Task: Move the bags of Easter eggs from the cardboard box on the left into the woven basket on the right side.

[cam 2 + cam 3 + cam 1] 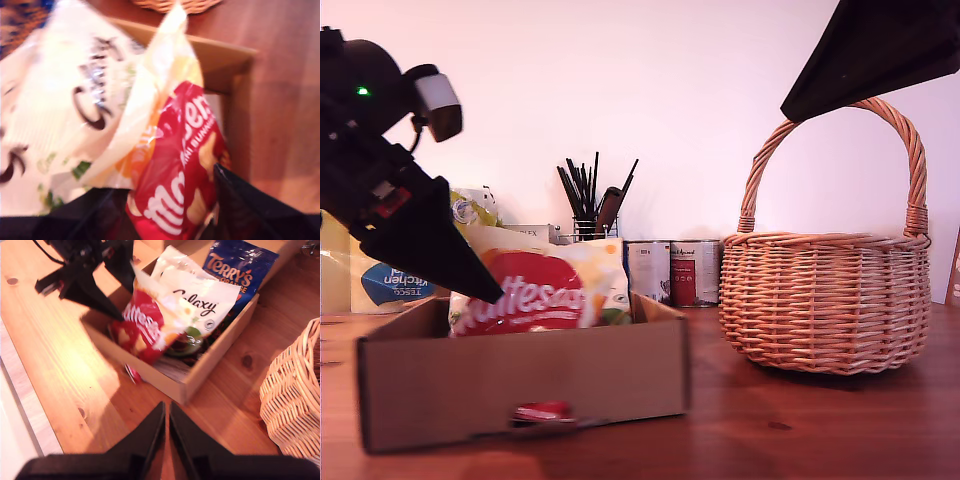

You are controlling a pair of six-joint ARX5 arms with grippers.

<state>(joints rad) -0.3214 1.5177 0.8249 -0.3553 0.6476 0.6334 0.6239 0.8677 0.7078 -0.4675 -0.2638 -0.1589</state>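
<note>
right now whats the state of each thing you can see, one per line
my first gripper: shut on the Maltesers bag
Maltesers bag: tilted up in the box, pinched at one end
Galaxy bag: in the box, partly under the Maltesers bag
Terry's bag: in the box, propped against its far end
cardboard box: open-topped, on the table
woven basket: upright on the table, inside hidden
my second gripper: shut, holding nothing, raised above the table
</note>
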